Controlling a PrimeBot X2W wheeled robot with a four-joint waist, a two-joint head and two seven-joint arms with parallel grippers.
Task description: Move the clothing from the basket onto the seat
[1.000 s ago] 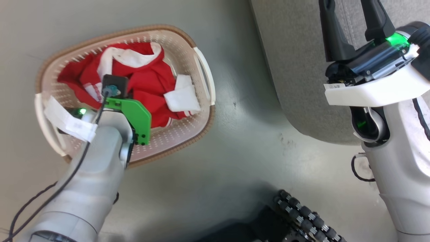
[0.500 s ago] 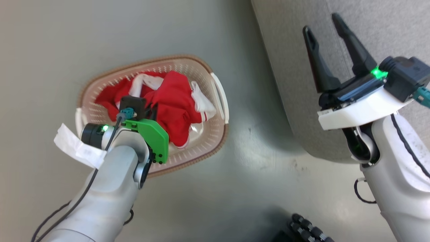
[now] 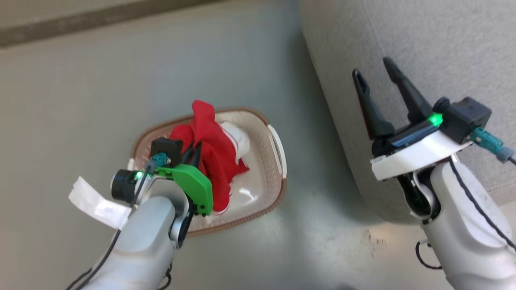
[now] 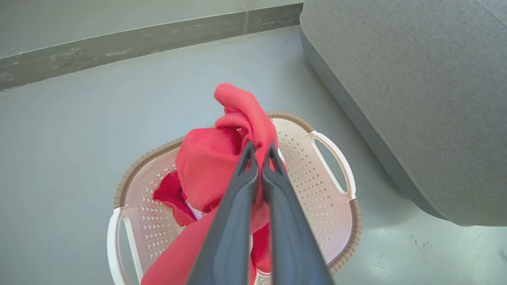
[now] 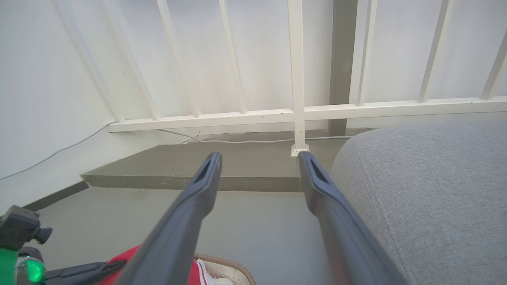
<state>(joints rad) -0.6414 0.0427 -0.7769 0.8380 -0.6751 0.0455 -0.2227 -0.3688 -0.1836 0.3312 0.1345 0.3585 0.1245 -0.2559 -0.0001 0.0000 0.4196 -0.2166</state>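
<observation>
The soft red fabric clothing (image 4: pixel 206 166) with white panels is hanging in a crumpled bunch over the cream perforated plastic basket (image 4: pixel 317 174), its lower folds trailing inside. The long dark fingers of the left gripper (image 4: pixel 260 148) are pinching it, closed tight. The right gripper (image 5: pixel 259 158) is hovering spread wide and empty beside the rounded grey woven-fabric seat (image 5: pixel 427 190).

The clothing (image 3: pixel 213 161) is soft, matt red cloth, creased. The basket (image 4: pixel 317 174) is smooth, slightly glossy cream perforated plastic with a brown woven-look rim. The seat (image 3: pixel 423 40) is matt, finely textured grey upholstery. The floor (image 3: pixel 121 88) is smooth grey with a faint sheen.
</observation>
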